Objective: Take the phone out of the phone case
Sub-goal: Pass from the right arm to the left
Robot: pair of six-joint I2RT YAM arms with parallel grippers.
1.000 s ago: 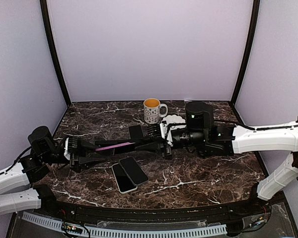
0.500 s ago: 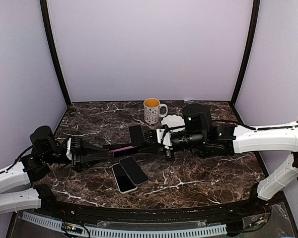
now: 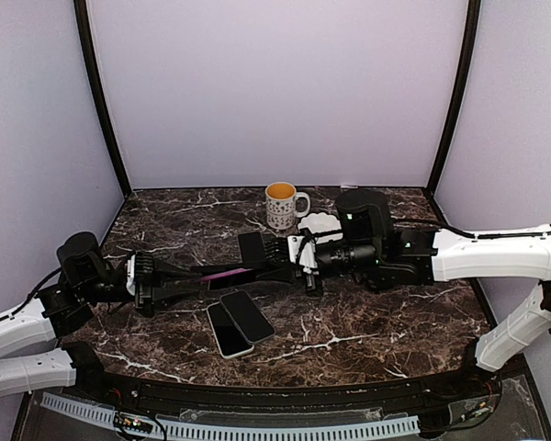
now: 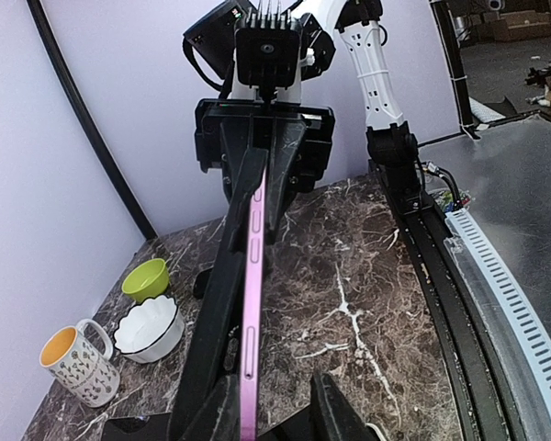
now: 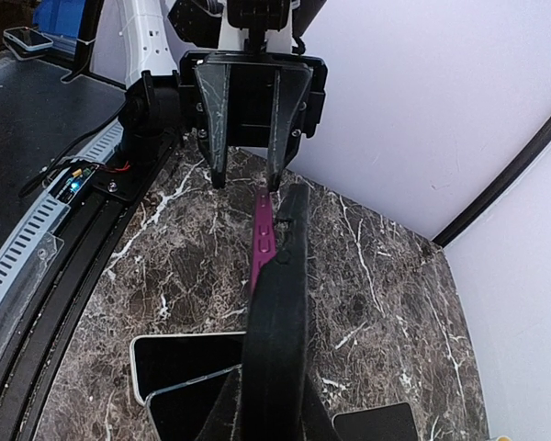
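Observation:
A phone with a pink edge (image 3: 225, 274) hangs edge-up over the table between my two grippers. Its black case (image 5: 280, 303) lies along one side of it and stands away from the pink edge (image 5: 261, 234) at the far end. My right gripper (image 5: 275, 386) is shut on the case from the right. My left gripper (image 4: 271, 400) is open around the other end. There the phone (image 4: 251, 303) rests against the left finger (image 4: 211, 409), with a gap to the right finger (image 4: 335, 413). The case (image 4: 216, 303) runs beside it.
Two bare phones (image 3: 230, 333) (image 3: 248, 315) lie overlapping on the marble just under the held one. A flat black slab (image 3: 251, 246) lies behind it. A patterned mug (image 3: 280, 204), a white bowl (image 3: 320, 223) and a green bowl (image 4: 147, 278) stand at the back.
My left gripper has slid slightly right along the phone and its jaws have narrowed a little. The phone now hangs more level. The right gripper has kept its grip.

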